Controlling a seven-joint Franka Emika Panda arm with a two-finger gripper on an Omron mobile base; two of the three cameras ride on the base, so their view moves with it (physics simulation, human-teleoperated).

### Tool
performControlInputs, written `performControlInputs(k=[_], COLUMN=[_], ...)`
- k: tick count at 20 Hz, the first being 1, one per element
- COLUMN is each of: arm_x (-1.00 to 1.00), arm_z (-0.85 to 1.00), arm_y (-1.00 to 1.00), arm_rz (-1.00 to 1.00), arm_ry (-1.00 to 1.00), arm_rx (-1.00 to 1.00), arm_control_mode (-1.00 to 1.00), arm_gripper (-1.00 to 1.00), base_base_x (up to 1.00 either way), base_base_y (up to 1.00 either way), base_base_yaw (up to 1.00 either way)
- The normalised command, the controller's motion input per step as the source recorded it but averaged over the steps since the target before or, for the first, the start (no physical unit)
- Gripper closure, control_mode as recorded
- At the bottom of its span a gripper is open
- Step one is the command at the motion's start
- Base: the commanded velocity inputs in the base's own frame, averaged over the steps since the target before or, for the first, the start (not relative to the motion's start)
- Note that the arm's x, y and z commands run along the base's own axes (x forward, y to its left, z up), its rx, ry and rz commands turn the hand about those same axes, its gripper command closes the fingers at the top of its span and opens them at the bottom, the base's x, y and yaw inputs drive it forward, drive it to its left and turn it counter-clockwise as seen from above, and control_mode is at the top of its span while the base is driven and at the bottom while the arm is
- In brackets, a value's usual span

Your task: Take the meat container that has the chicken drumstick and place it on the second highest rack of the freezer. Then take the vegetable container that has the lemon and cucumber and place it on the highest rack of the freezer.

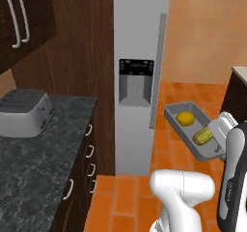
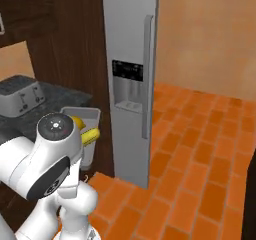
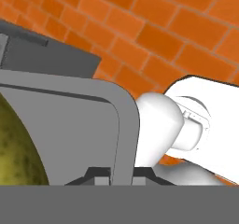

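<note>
With the vegetable container clamped by its rim in the gripper and held tilted, the lemon and cucumber could be spilled.

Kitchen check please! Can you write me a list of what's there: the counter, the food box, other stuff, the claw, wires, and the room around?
Surface: dark speckled counter at left, above drawers with white handles.
Job's things: grey vegetable container held up in the air beside the fridge, tilted; lemon and cucumber inside it. The freezer door is shut, so no racks can be seen.
Clutter: silver toaster on the counter.
Claw: claw shut on the container's rim, as the hand view shows.
Cables: nothing seen.
Surroundings: grey fridge with a dispenser panel, dark wood cabinets, orange tile floor, tan wall.
</note>
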Motion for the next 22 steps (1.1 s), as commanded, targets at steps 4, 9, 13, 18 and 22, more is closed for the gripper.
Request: performControlInputs(k=[4,9,13,18,22], arm_x=[0.0,0.0,0.0,0.0,0.0], arm_z=[0.0,0.0,0.0,0.0,0.0], arm_y=[0.0,0.0,0.0,0.0,0.0], arm_rz=[0.0,0.0,0.0,0.0,0.0], arm_ry=[0.0,0.0,0.0,0.0,0.0], arm_rx=[0.0,0.0,0.0,0.0,0.0], arm_control_mode=[1.0,1.0,1.0,1.0,1.0], arm_gripper=[1.0,1.0,1.0,1.0,1.0], base_base_x=[0.0,0.44,1.0,1.0,1.0], base_base_y=[-0.22,-0.55,-0.46,-0.31,-0.1], base_base_yaw=[-0.82,-0.63,-0.33,0.02,0.13])
